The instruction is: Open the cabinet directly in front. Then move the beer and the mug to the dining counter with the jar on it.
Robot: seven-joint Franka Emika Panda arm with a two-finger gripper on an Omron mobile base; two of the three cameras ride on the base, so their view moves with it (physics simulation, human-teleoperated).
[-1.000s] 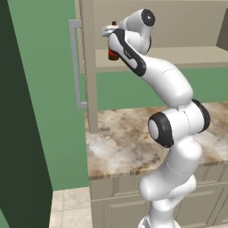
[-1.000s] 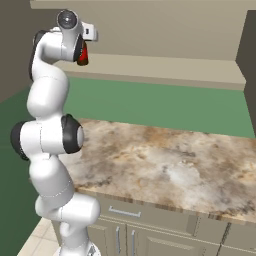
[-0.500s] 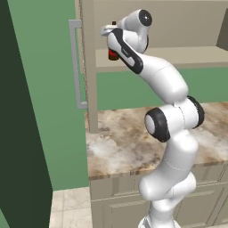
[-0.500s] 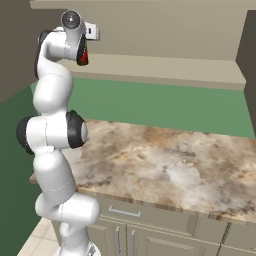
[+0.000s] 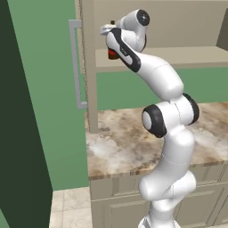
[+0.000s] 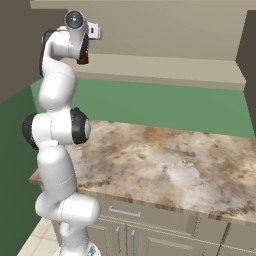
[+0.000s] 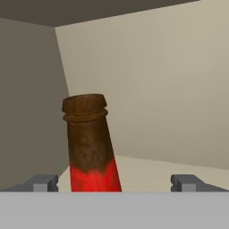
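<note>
The beer [image 7: 91,147] is cut off at 6 o'clock in the hand view — only neck and red band show. In both base views the arm covers it, leaving red slivers [image 5: 112,54] [image 6: 83,58] — label unreadable.

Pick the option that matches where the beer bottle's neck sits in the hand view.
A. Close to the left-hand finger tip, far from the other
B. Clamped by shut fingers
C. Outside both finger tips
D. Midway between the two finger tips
A: in the hand view the beer rises just beside the left-hand tip of the open gripper, with a wide gap to the other tip.
</note>
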